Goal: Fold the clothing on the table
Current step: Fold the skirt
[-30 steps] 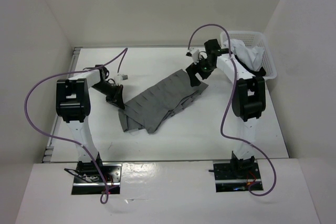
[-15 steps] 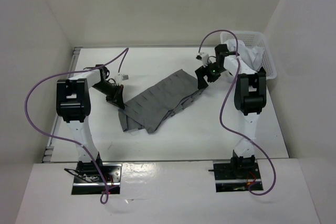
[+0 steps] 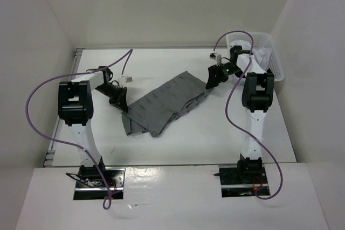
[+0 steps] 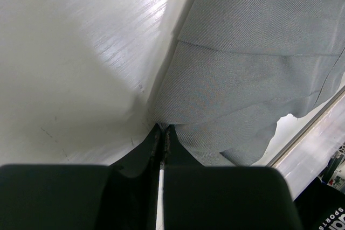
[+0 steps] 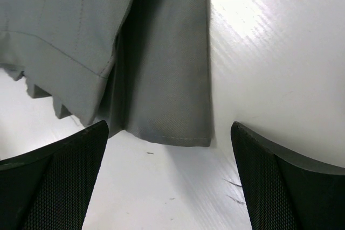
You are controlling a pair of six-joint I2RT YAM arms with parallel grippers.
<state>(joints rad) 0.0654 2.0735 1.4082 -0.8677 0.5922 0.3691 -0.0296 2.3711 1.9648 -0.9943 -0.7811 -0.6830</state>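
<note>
Over by the white plastic basket (image 3: 275,64), right pincer (image 3: 213,77) has backed off the dark grey pleated skirt (image 3: 161,106) corner, jaws wide apart, empty; left pincer (image 4: 163,129) stays clamped on its left edge. Skirt lies unmoved mid flat white surface (image 3: 215,136).

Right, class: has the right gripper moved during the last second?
Yes. In the top view the right gripper has drawn back rightward, off the skirt's far corner and toward the white basket, its jaws wide open.
</note>
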